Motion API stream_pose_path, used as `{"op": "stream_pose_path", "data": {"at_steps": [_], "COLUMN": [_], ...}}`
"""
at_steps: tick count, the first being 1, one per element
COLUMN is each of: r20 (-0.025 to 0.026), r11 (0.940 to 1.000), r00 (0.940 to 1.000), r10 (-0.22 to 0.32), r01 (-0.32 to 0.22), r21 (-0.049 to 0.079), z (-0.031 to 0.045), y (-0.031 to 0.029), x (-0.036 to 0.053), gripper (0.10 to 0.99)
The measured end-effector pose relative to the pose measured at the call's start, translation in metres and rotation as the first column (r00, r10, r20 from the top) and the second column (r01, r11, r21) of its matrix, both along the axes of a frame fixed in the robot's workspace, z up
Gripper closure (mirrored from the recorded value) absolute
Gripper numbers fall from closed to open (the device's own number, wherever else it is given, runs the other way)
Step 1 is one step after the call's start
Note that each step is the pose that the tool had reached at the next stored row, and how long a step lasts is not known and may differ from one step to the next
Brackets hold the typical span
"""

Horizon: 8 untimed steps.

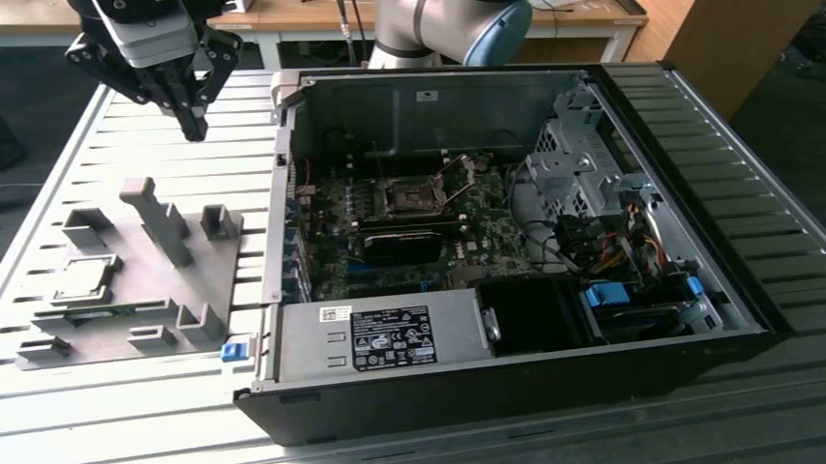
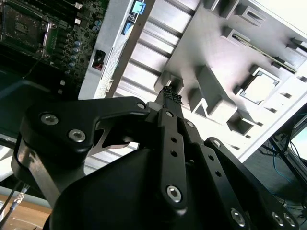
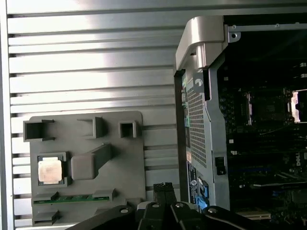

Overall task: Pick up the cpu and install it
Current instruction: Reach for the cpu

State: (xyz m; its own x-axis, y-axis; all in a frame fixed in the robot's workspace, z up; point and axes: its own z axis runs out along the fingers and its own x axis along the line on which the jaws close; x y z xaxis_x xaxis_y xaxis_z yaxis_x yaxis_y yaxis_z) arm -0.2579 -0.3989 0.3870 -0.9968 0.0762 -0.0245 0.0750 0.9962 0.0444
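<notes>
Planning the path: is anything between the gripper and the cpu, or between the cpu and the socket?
Between gripper and cpu: nothing visible; the cpu lies uncovered in the grey fixture. From cpu to socket: the fixture's posts and the case wall stand between.

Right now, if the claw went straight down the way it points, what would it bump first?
Probably the edge of the grey holder tray nearest the computer case, or the slatted table just beside it; depth is hard to judge. The claw hangs shut above there, not over the cpu.
</notes>
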Motion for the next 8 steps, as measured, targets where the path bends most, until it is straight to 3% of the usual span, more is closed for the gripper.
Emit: {"op": "stream_pose_path", "data": {"at_steps": [8], "r20": [0.0], "r11": [1.0], "r00": [1.0], "r10": [0.0], "r01": [0.0], "r21": [0.0], "z": [-0.0003], "y": [0.0], "x": [-0.0045], "gripper": [0.98]}}
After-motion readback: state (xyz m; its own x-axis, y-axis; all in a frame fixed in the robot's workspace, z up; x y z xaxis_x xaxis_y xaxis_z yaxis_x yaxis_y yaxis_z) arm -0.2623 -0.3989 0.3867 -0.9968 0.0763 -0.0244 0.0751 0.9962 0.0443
